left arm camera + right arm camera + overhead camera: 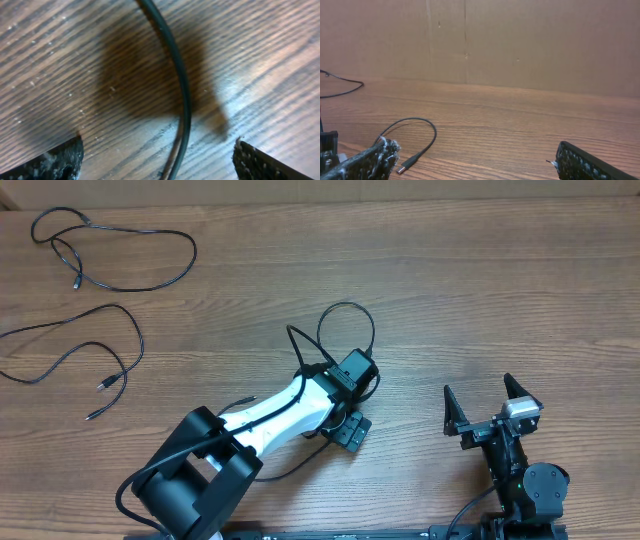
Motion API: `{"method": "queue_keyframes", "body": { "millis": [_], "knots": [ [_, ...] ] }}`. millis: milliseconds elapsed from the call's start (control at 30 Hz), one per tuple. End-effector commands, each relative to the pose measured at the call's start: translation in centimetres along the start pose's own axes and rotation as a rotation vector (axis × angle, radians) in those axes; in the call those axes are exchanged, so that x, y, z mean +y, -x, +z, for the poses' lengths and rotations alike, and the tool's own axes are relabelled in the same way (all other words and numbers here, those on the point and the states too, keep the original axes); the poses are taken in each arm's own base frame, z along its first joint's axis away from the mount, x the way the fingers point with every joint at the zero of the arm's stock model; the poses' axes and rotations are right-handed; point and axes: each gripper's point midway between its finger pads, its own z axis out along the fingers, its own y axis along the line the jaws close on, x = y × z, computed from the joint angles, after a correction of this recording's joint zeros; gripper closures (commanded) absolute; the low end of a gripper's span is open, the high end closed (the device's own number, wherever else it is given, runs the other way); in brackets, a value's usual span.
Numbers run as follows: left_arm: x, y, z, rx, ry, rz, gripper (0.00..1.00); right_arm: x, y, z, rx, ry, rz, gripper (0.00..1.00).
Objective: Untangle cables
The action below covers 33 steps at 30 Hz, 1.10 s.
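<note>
Two black cables lie spread out at the far left of the table, one (193,250) above the other (138,332). A third cable (346,304) loops out from under my left wrist. In the left wrist view this cable (181,85) runs across the wood between the fingertips. My left gripper (160,166) is open and low over the table, and its jaws do not touch the cable. The cable's plug end (402,166) lies left of my right gripper (477,167). That gripper is open with nothing between its fingers.
The left arm (270,415) reaches from the front left toward the table's middle. The right gripper (490,405) sits near the front right edge. A brown cardboard wall (520,45) stands along the far side. A further black cord (345,92) shows at the left.
</note>
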Motion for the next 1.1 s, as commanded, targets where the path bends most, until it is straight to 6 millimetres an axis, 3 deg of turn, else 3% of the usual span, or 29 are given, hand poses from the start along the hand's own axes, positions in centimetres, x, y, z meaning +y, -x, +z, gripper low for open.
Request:
{"method": "queue_keyframes", "body": {
  "millis": [0,267,867,1000,1067],
  "knots": [
    [1.3,-0.2,0.7,0.002,0.083,-0.034,0.07,-0.1,-0.2,0.0,-0.003,-0.004,-0.002,0.0],
    [1.7,-0.2,0.7,0.0,0.106,-0.033,0.22,-0.1,-0.2,0.0,-0.003,-0.004,-0.002,0.0],
    [1.7,-0.7,0.6,0.003,0.164,-0.032,0.22,-0.1,-0.2,0.0,-0.003,-0.004,-0.002,0.0],
    [1.8,-1.1,1.3,0.029,0.171,-0.031,0.27,-0.1,-0.2,0.0,-0.003,-0.004,-0.002,0.0],
    [2.1,-1.9,2.9,0.081,0.186,-0.03,0.35,-0.1,-0.2,0.0,-0.003,-0.004,-0.002,0.0]
  ]
}}
